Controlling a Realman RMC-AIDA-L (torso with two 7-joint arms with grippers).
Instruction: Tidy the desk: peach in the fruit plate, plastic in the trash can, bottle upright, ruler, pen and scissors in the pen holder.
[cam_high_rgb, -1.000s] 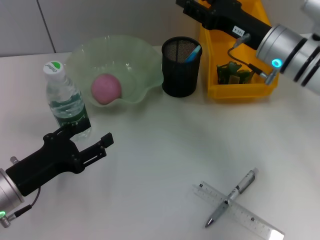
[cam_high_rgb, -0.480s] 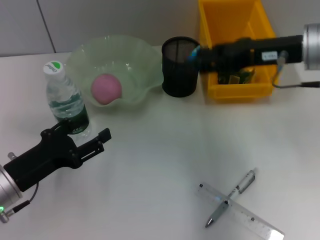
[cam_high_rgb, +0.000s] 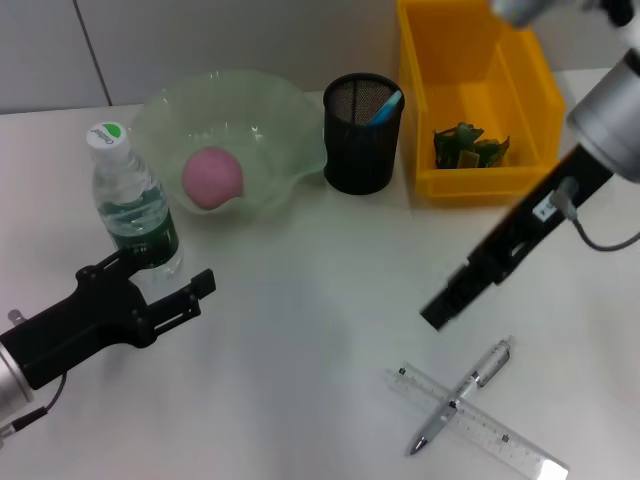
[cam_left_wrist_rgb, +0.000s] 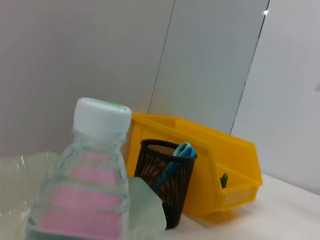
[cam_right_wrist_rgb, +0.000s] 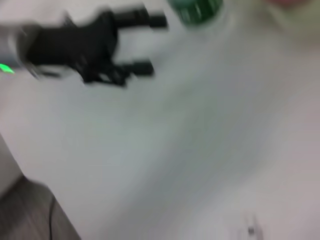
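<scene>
Head view shows the right gripper (cam_high_rgb: 437, 312) hanging low over the white desk (cam_high_rgb: 320, 300), its arm slanting down from the yellow bin (cam_high_rgb: 478, 100); it is blurred, so whether its fingers are apart or together cannot be told. Just below and beyond its tip lie the pen (cam_high_rgb: 462, 396) and the clear ruler (cam_high_rgb: 480, 421), the pen crossed over the ruler, both apart from the gripper. Behind the arm, green plastic (cam_high_rgb: 468, 146) sits inside the bin, and beside that the black mesh pen holder (cam_high_rgb: 364, 132) holds blue-handled scissors (cam_high_rgb: 385, 106). The left gripper (cam_high_rgb: 165, 290) rests near the desk with its fingers spread and empty; the bottle (cam_high_rgb: 132, 200) stands upright just beyond its fingertips, not touching. Farther behind the bottle, the peach (cam_high_rgb: 212, 177) lies in the green fruit plate (cam_high_rgb: 290, 120).
</scene>
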